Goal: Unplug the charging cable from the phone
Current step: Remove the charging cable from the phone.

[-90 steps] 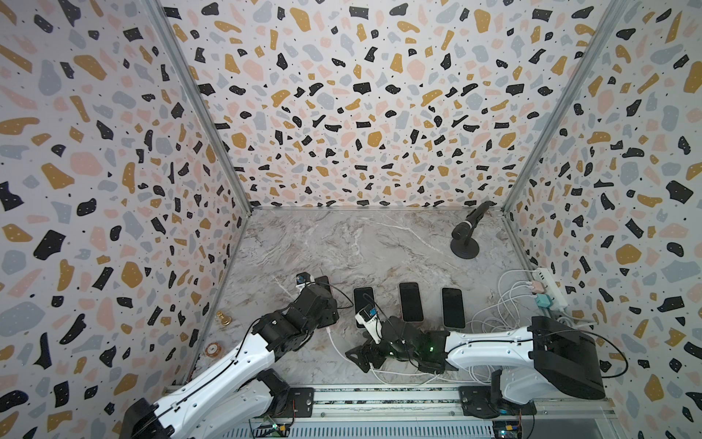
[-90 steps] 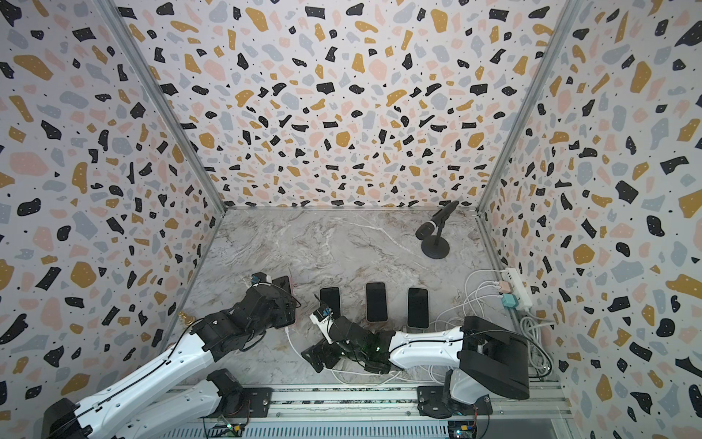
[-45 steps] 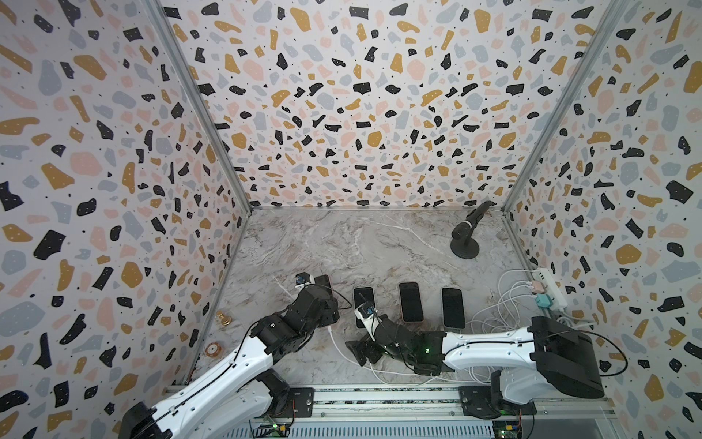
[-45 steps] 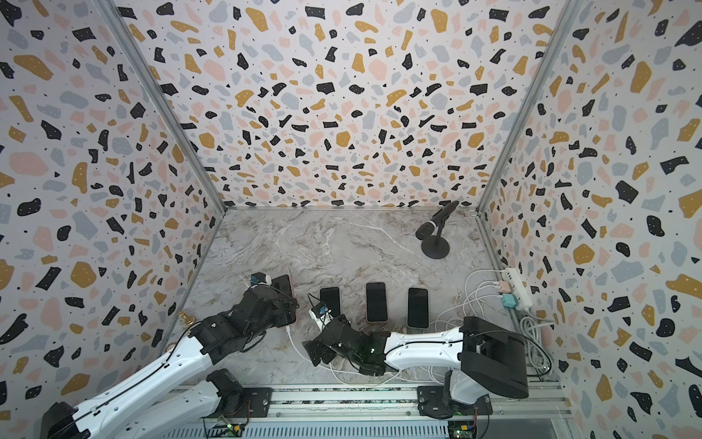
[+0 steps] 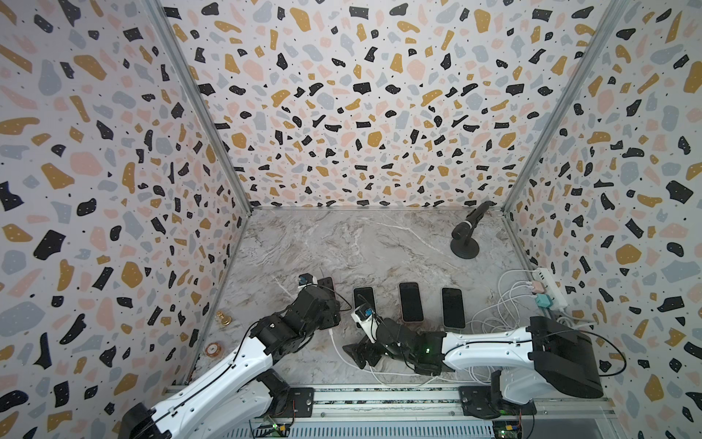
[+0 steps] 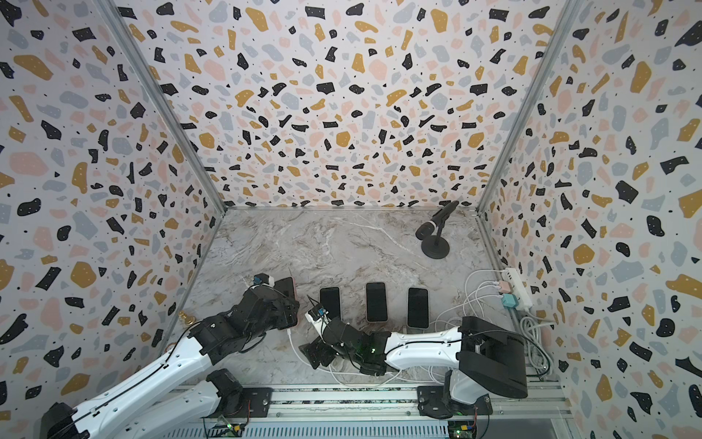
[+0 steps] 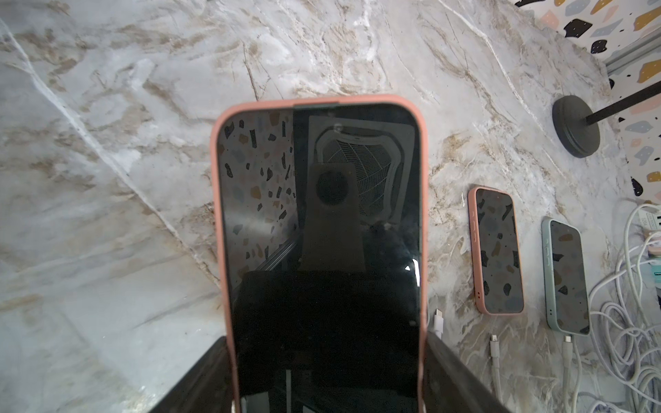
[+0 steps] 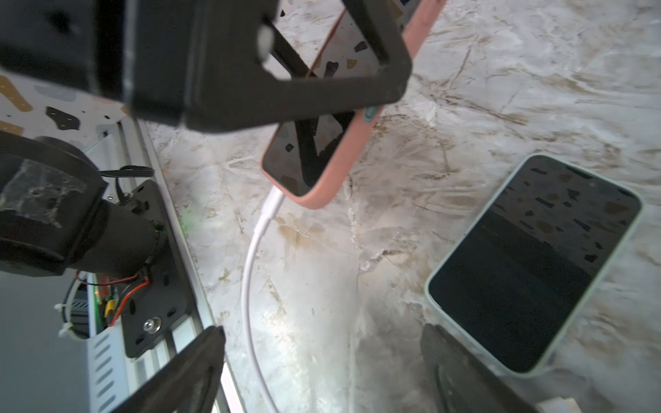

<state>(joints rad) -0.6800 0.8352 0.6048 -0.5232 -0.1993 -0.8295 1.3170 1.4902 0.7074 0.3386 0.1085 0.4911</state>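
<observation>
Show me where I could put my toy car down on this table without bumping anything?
The big bare patch is the back of the table, between the row of phones, the back wall and the microphone. The right side by the power strip is a tangle of cables, and the front is full of robot arms.

Table, mid-frame in a top view: marble-look, smooth, low sheen. Walls above: printed terrazzo, flat matt. Rail along bottom edge: bare metal, brushed-looking. Mic stand base, right of centre: matt black. Phone screen: glossy glass, mirror-like reflections; pink case: matt, rubbery-looking. Charging cable: white plastic, smooth, slight shine. Left hand fingers: matt black, plastic-looking. Arm shell, lower right: smooth white plastic, semi-gloss.
</observation>
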